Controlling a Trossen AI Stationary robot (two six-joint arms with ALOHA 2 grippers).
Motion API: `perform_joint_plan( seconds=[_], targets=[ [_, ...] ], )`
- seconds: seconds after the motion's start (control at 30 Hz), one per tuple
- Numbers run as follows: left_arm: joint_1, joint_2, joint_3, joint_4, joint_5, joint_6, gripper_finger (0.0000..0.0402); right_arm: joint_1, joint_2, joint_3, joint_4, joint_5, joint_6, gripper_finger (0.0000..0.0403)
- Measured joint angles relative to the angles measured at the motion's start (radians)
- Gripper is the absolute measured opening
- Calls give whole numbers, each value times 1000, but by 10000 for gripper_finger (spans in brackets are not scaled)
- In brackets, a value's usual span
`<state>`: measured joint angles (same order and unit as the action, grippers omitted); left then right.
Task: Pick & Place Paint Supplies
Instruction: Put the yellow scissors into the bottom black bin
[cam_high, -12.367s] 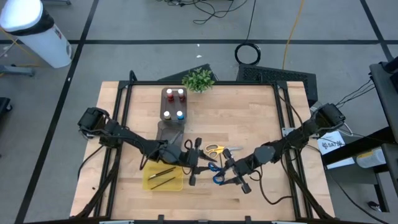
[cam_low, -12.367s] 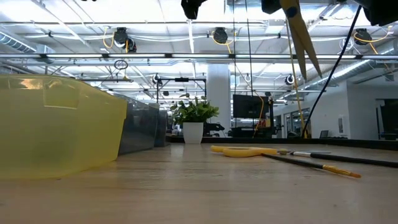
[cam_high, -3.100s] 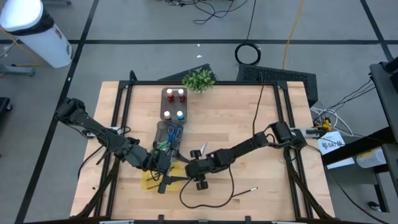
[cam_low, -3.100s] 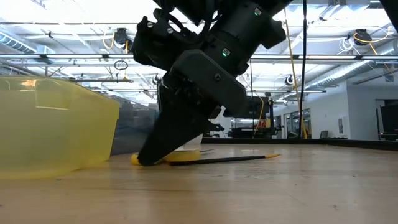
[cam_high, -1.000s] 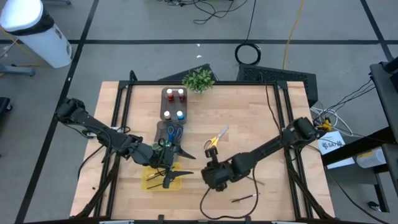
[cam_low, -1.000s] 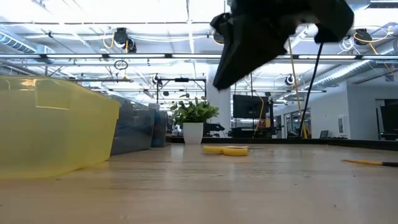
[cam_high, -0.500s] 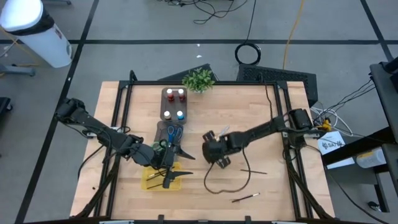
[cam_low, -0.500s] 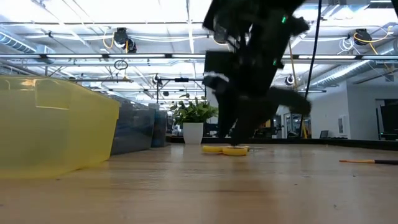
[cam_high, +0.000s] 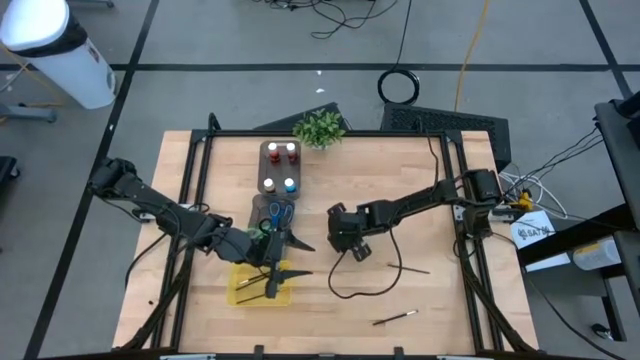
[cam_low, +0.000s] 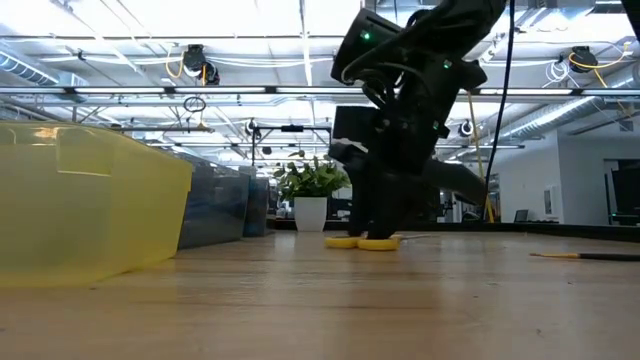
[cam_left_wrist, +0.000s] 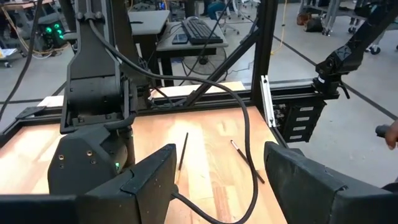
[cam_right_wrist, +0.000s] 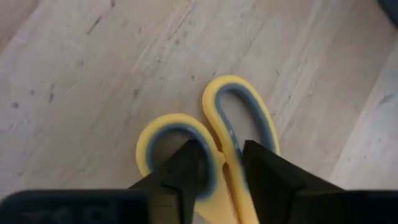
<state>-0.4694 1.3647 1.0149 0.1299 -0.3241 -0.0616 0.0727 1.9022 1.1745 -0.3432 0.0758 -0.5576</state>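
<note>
We see the right end effector (cam_low: 378, 236) down at the wooden table (cam_high: 420, 195) near its middle, its two dark fingers (cam_right_wrist: 186, 171) set astride where the two loops meet on the yellow-handled scissors with grey-lined finger holes (cam_right_wrist: 211, 140). The fingers straddle the plastic between the two loops; they look close to the handle, but we cannot tell whether they are actually gripping it. In the low view the scissors lie flat on the table under the end effector, with a small potted green plant in a white pot (cam_low: 312, 195) behind them.

The left end effector (cam_high: 278, 262) hangs above the translucent yellow rectangular tray (cam_high: 245, 296) at the table's front left, its fingers spread apart with nothing between them. Thin dark brushes (cam_high: 248, 284) lie inside that tray.

Just behind the tray, the long dark grey organiser tray (cam_high: 262, 212) holds blue-handled scissors (cam_high: 280, 213) in a middle compartment and four small paint bottles (cam_high: 280, 168) at its far end, two red-capped, one white-capped and one blue-capped.

Two more thin dark brushes lie loose on the table toward the right arm's side: one (cam_high: 411, 269) near a black cable loop (cam_high: 360, 285), another (cam_high: 392, 319) closer to the front edge.
</note>
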Motion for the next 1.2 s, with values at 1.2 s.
perform_joint_plan(
  seconds=[1.2],
  targets=[
    [3, 5, 0, -60, 0, -33, 253, -20, -421, -189, -64, 77, 295, 10]
  ],
)
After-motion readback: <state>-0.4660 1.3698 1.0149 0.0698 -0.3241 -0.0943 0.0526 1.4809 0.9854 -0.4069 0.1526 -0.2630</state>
